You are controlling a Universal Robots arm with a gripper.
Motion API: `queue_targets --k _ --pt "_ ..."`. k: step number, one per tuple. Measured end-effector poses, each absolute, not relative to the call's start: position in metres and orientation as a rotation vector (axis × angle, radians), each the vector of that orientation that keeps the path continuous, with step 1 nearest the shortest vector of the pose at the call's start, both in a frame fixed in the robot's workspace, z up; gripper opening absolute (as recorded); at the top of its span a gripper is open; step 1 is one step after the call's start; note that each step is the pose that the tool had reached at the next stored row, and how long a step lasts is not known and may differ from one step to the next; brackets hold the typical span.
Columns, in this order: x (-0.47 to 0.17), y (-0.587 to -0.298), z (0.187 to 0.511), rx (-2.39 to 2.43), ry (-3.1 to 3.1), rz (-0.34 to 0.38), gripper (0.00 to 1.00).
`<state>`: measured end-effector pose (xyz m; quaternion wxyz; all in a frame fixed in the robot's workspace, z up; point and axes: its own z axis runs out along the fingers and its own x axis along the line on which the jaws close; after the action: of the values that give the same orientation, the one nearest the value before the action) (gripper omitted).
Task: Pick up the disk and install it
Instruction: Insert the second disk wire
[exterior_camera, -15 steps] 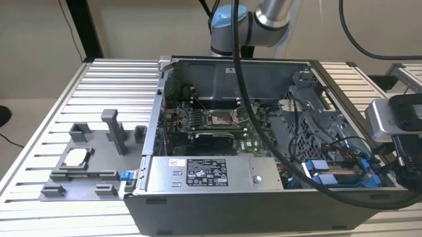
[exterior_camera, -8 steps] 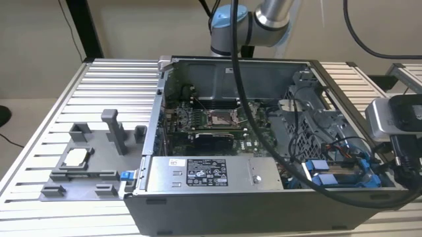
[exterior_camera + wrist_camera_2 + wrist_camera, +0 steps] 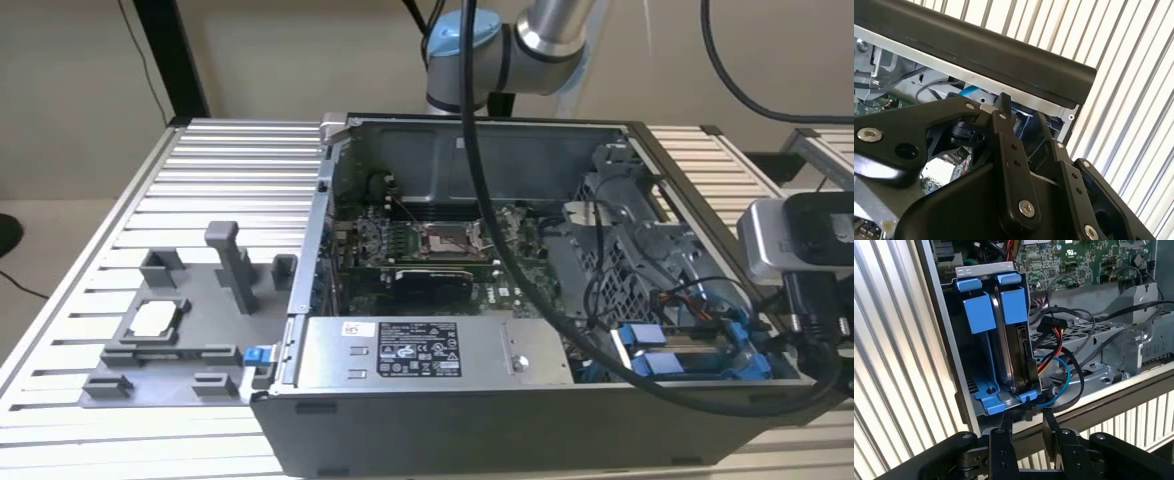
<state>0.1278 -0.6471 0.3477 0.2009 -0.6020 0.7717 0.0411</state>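
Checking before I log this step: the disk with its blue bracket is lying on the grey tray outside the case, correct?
Not quite. The disk with its blue bracket sits in the drive bay inside the open computer case, not on the grey tray. The first wrist view shows it, just beyond the pincer.

Robotics test bench for computer assembly.
An open desktop computer case, motherboard exposed, lies on a slotted aluminium-profile table; a grey fixture tray sits just beside the case, and the robot arm rises behind it.
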Motion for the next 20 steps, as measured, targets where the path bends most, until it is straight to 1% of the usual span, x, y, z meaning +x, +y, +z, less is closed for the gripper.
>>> queue_targets --k 3,7,20 --pt "0.1278 -0.6472 0.3478 -1.682 2.159 0.117 1.00" --pt "0.1280 -0.6471 0.3478 -1.697 2.197 0.163 1.00" --pt "0.1291 -0.6470 0.3477 -1.684 2.208 0.166 1.00"
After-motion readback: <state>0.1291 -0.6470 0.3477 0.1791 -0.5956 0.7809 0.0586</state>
